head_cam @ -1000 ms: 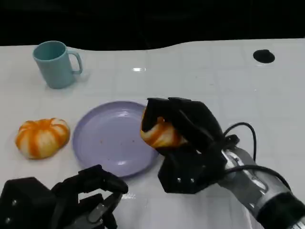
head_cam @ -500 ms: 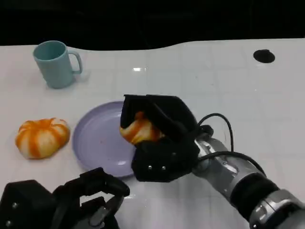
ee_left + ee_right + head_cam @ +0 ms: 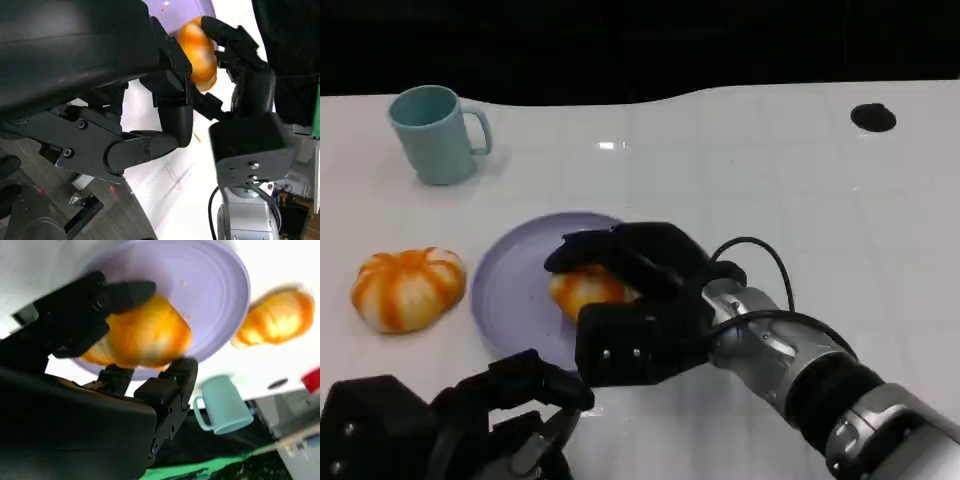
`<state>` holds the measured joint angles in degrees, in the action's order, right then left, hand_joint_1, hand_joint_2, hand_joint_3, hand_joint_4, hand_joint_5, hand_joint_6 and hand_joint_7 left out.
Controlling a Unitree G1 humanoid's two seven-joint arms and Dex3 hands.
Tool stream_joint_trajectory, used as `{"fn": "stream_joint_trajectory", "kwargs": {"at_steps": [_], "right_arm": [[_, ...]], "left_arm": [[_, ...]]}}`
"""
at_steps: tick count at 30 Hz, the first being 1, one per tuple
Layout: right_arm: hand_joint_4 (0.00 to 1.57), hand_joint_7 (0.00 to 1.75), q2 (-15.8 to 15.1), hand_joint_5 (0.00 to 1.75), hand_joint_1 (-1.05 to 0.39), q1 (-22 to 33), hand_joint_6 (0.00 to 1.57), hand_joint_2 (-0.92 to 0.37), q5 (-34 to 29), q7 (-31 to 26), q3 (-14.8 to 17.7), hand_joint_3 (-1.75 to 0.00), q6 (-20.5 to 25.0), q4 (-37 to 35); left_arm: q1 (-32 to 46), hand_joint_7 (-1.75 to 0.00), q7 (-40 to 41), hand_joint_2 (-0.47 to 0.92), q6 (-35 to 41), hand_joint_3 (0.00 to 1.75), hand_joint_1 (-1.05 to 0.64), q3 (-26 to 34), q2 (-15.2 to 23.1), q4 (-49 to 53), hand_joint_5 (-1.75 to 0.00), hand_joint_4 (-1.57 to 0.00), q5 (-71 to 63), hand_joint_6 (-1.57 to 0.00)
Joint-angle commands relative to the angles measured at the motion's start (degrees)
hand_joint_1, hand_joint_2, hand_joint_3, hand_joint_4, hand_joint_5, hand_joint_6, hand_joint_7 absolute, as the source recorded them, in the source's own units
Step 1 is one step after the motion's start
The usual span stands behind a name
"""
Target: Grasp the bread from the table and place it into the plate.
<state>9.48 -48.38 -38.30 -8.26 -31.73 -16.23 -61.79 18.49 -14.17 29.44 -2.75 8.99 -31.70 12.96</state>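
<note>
The right hand [image 3: 635,300] is opening to release the bread [image 3: 588,289] over the purple plate [image 3: 510,290], fingers wrapping across the top of the roll and the black palm block sitting on its near side. In the head view the bread is showing as an orange-and-cream lump at the hand's left edge, inside the plate's rim, toward the plate's right half; whether it is touching the plate surface cannot be told there. Its long axis is running roughly left to right across the table, the uncovered end pointing toward the plate's centre. The right wrist view is showing the bread [image 3: 142,335] between opening fingers on both sides, with the plate [image 3: 210,285] directly behind it, plus a second orange bread roll [image 3: 277,315] lying outside the rim and a teal mug [image 3: 222,407] further on. The left wrist view is catching the bread [image 3: 199,57] from the side, between the right hand's opening fingers at the plate edge [image 3: 190,7]. The left hand [image 3: 470,420] is hanging low at the near table edge, fingers curled loosely, holding nothing.
</note>
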Motion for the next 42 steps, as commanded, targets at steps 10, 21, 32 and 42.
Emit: {"fn": "stream_joint_trajectory", "kwargs": {"at_steps": [10,21,32,42], "right_arm": [[0.05,0.01,-2.4,0.10,-0.77,-0.7,0.14,-0.92,0.3,9.0,-0.7,-0.32,4.4,6.2],[0.07,0.02,-8.2,0.15,-0.77,5.0,0.16,-0.92,1.0,12.3,-0.2,-0.28,3.4,18.8],[0.12,0.07,-18.9,0.66,-0.68,18.9,0.35,-0.92,5.8,13.2,4.2,-0.15,-4.7,39.6],[0.36,0.18,-23.9,0.84,-0.53,30.3,0.58,-0.92,11.2,13.9,10.4,-0.15,-7.7,51.2]], "left_arm": [[-0.1,-1.34,0.5,0.80,0.0,0.72,-0.31,0.3,0.5,0.0,-1.75,-0.65,-0.3,-0.60],[-0.2,-1.34,0.6,0.80,0.4,0.73,-0.30,0.7,0.0,0.1,-1.75,-0.65,0.5,-0.59],[-0.6,-1.35,0.1,0.78,-0.4,0.76,-0.31,0.8,0.6,0.9,-1.75,-0.65,0.3,-0.59],[-0.9,-1.35,0.2,0.79,-0.2,0.76,-0.31,0.8,0.9,1.2,-1.75,-0.63,0.4,-0.58]]}}
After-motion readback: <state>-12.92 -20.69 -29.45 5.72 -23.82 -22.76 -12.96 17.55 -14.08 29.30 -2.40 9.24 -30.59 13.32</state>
